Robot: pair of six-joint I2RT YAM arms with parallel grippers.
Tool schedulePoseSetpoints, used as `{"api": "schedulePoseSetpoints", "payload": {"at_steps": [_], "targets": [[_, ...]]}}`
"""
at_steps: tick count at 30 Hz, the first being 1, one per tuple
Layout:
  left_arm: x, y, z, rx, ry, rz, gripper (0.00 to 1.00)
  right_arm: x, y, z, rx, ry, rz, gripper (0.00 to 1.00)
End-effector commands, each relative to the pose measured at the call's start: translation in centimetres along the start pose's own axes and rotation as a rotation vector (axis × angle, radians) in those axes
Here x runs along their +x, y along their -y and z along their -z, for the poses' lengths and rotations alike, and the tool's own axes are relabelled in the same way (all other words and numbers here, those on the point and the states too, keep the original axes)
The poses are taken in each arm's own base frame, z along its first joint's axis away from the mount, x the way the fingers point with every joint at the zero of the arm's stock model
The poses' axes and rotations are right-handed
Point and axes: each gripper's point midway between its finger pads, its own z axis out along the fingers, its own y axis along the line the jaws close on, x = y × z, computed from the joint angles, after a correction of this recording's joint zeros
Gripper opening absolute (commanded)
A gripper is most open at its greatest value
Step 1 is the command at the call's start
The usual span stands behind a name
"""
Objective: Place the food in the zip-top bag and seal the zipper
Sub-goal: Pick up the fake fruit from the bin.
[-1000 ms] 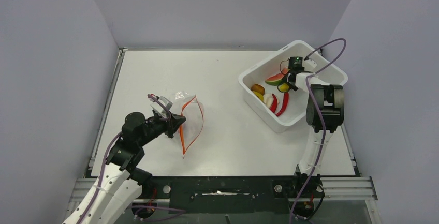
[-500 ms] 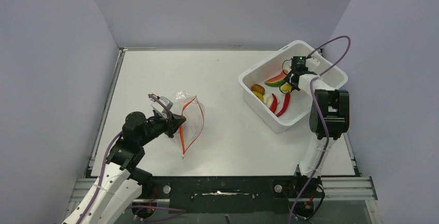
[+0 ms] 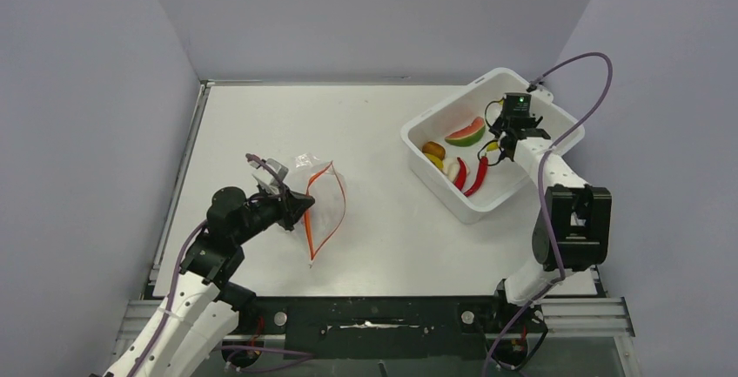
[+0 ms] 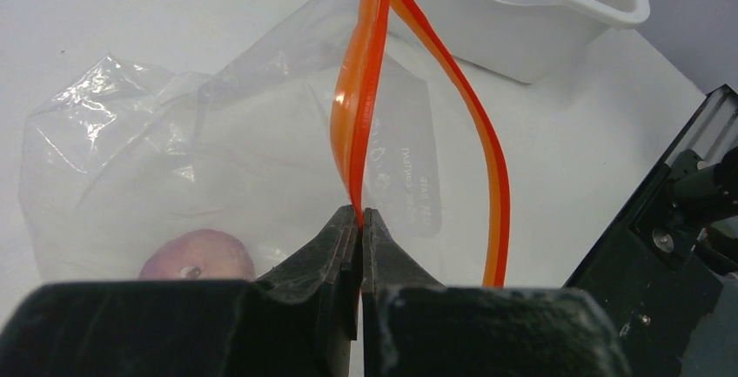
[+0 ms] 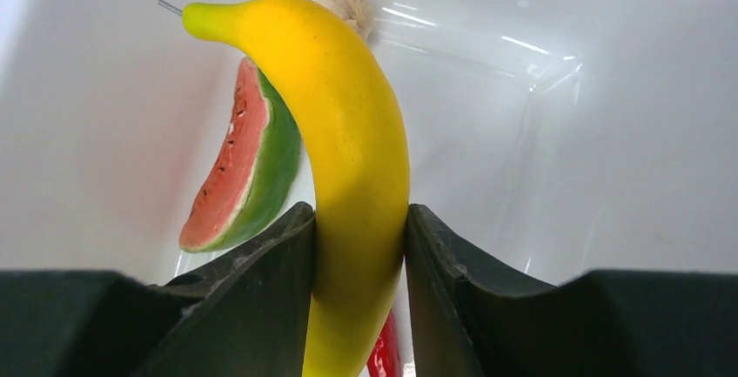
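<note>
The clear zip-top bag (image 3: pixel 325 196) lies left of centre with its mouth held apart. My left gripper (image 3: pixel 304 205) (image 4: pixel 360 212) is shut on one lip of the orange-red zipper (image 3: pixel 310 225) (image 4: pixel 358 90). A reddish round piece (image 4: pixel 198 257) sits inside the bag (image 4: pixel 174 151). My right gripper (image 3: pixel 503 146) (image 5: pixel 358 212) is shut on the yellow banana (image 5: pixel 348 124) (image 3: pixel 493 145), lifted above the bin floor. Under it lie the watermelon slice (image 3: pixel 466 131) (image 5: pixel 239 168), two red chilies (image 3: pixel 477 177), a brown-orange piece (image 3: pixel 433 149) and a white bit (image 3: pixel 451 167).
The white rectangular bin (image 3: pixel 459 209) stands at the right rear of the table, its walls (image 5: pixel 609 90) close around my right gripper. The same bin (image 4: pixel 522 11) shows beyond the bag in the left wrist view. The black frame rail (image 3: pixel 374 316) runs along the near edge.
My right arm has lifted the banana away from the watermelon slice. The left gripper and the bag have barely moved.
</note>
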Motion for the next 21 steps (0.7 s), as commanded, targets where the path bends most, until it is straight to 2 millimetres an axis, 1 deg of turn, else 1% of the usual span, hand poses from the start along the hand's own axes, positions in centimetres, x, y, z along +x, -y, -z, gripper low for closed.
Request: {"api": "schedulePoseSetpoints", "payload": {"at_steps": [1,4,7,8,10,12,15,18,21], "targets": [[-4.4,1.8,0.2,0.050,0.135,0.070,0.00,-5.8,-1.0,4.7,-0.094,0.181,-0.001,0.23],[-5.7,1.7,0.1,0.035,0.170,0.095,0.00,-6.9,-1.8,7.8,-0.188,0.221,-0.008,0.23],[-6.6,1.3,-0.2,0.008,0.179,0.112,0.00,-7.3,-2.9,11.1,-0.315,0.251,-0.017,0.22],[-6.8,1.1,-0.4,-0.001,0.173,0.121,0.00,-7.6,-3.3,12.7,-0.366,0.268,-0.027,0.21],[-7.5,1.3,-0.7,0.002,0.172,0.137,0.00,-7.4,-4.6,15.3,-0.469,0.279,-0.030,0.21],[-7.8,1.3,-1.0,0.003,0.167,0.160,0.00,-6.9,-6.1,17.9,-0.576,0.290,-0.026,0.21],[-9.4,1.7,-1.0,0.014,0.201,0.180,0.00,-5.7,-8.7,22.1,-0.766,0.291,-0.020,0.21],[-9.5,1.8,-1.3,0.026,0.212,0.213,0.00,-4.2,-11.0,26.2,-0.946,0.288,-0.019,0.21],[-9.3,1.9,-1.7,0.035,0.208,0.251,0.00,-2.9,-12.8,29.9,-1.105,0.289,-0.002,0.22]]}}
